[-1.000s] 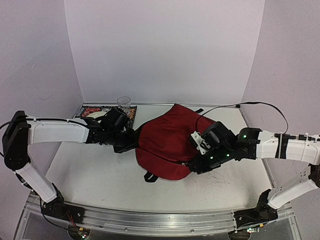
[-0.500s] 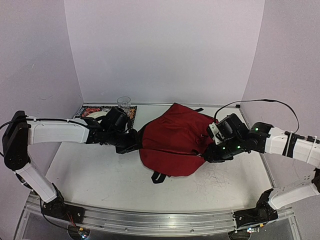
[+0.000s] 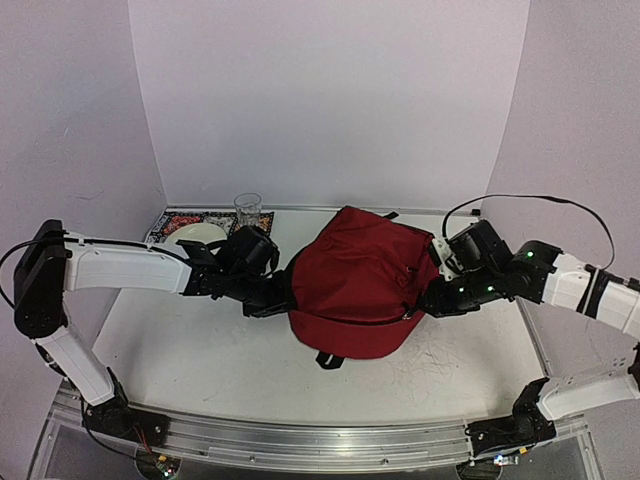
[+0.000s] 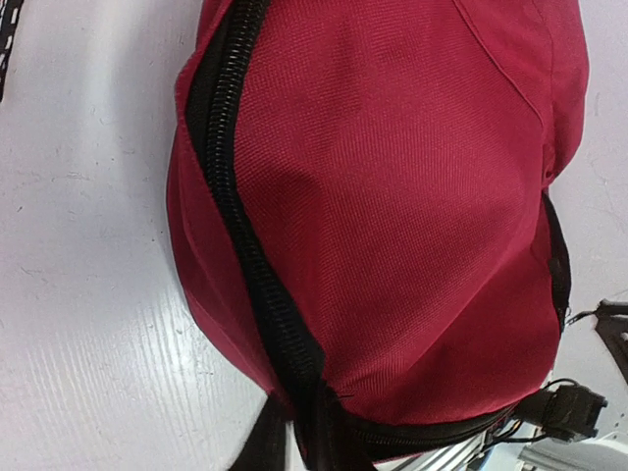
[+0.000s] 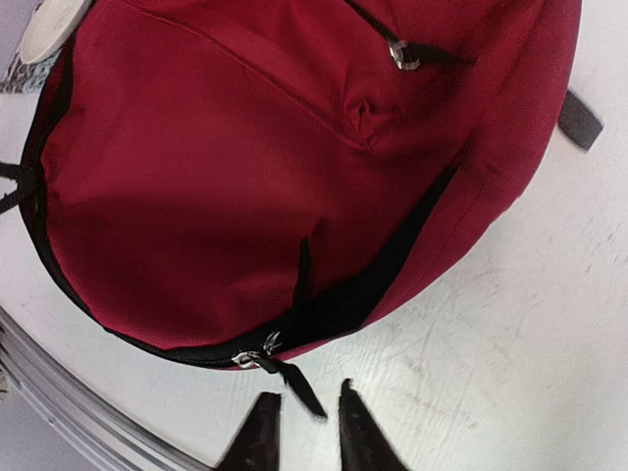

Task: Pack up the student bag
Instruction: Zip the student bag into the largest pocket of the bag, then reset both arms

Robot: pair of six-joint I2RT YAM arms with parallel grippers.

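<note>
Lying on its side in the middle of the white table (image 3: 200, 345), the soft dark-red fabric backpack with black zips and trim (image 3: 360, 280) bulges in a rounded, filled-looking way, so the packing itself seems largely done.

In the left wrist view the long black zip coil (image 4: 250, 265) runs shut along the whole stretch of the bag's edge that shows, with no gap in it. In the right wrist view two metal zip sliders (image 5: 250, 358) sit together at the near edge of the bag. A dark band (image 5: 378, 280) runs away from them along the seam, and I cannot tell whether it is black trim or a length of zip not yet drawn closed.

The right gripper (image 5: 305, 392) hangs just off that near edge with its two black fingers a little apart. The short black pull strap (image 5: 294, 378) reaches into the gap between them and does not look pinched. From above, the left gripper (image 3: 275, 297) sits against the bag's left side and the right one against its right side. The left wrist view shows the left gripper's dark fingertips, blurred, closed in on the bag's zip edge.

At the far left a clear drinking glass (image 3: 248, 208), a round white plate (image 3: 195, 234) and a patterned mat (image 3: 165, 220) remain outside the bag. Whether they belong inside cannot be judged. What seems left is confirming the closure and letting the bag rest.
</note>
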